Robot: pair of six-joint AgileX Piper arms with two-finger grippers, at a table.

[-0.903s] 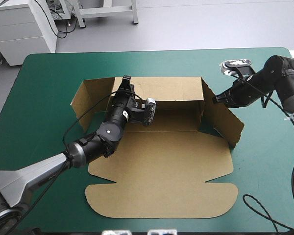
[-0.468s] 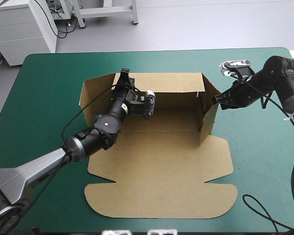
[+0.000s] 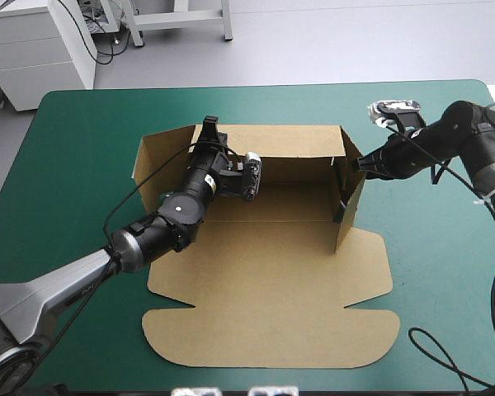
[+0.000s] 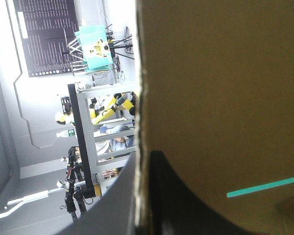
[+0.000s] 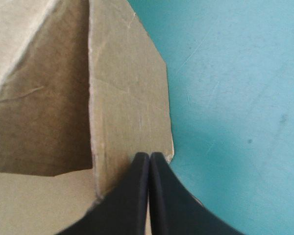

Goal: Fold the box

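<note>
The brown box (image 3: 272,280) lies mid-table with its lid flat toward the near edge. Its back wall (image 3: 293,153) stands upright, as does the right side wall (image 3: 352,206). The left flap (image 3: 155,165) leans outward. My left gripper (image 3: 208,132) is shut on the back wall's top edge near its left corner. In the left wrist view the board (image 4: 225,73) runs between the black fingers of the left gripper (image 4: 143,159). My right gripper (image 3: 361,163) is shut, its tip against the outside of the right wall. The right wrist view shows the right gripper (image 5: 149,155) touching that board (image 5: 127,88).
Teal-green cover (image 3: 445,247) shows on every side of the box, widest to the left and right. The table's far edge (image 3: 264,85) runs a short way beyond the back wall.
The right side wall swung from splayed outward to upright as my right gripper pushed it inward. The left flap rose slightly as my left gripper held the back wall.
</note>
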